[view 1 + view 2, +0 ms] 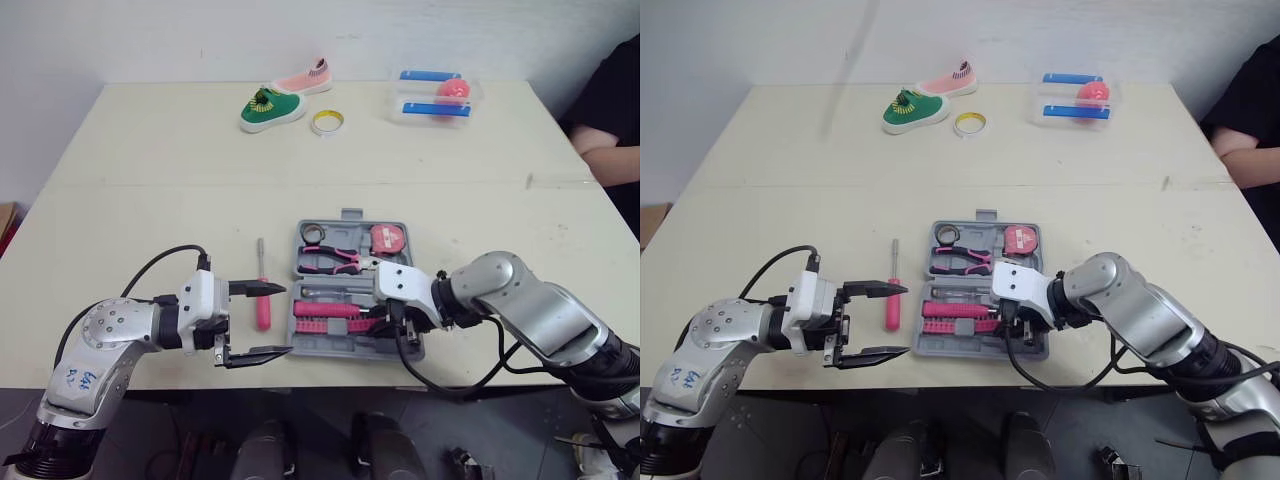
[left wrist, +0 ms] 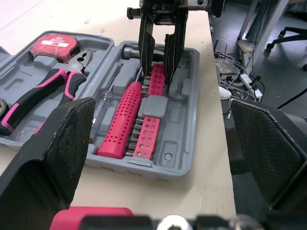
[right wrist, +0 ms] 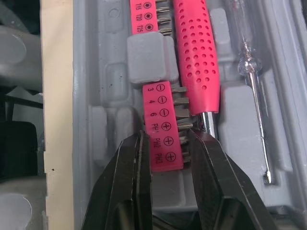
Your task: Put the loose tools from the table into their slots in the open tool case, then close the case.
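Note:
The open grey tool case [image 1: 330, 350] lies near the table's front edge with pliers [image 1: 335, 260], a tape measure [image 1: 388, 238] and a pink perforated handle [image 3: 196, 62] in their slots. My right gripper [image 3: 165, 139] reaches down into the case's near half, its fingers closed against both sides of the pink bit strip [image 3: 160, 115], which lies in its slot. A loose pink-handled screwdriver [image 1: 263, 308] lies on the table just left of the case. My left gripper [image 1: 262, 322] hovers open above the table beside the screwdriver, pointing nearly sideways, with no contact visible.
At the table's far side are a green shoe [image 1: 270, 108], a pink shoe [image 1: 305, 78], a tape roll [image 1: 327, 122] and a clear box [image 1: 435, 97] of blue and pink items. A person's arm [image 1: 610, 150] rests at the right edge.

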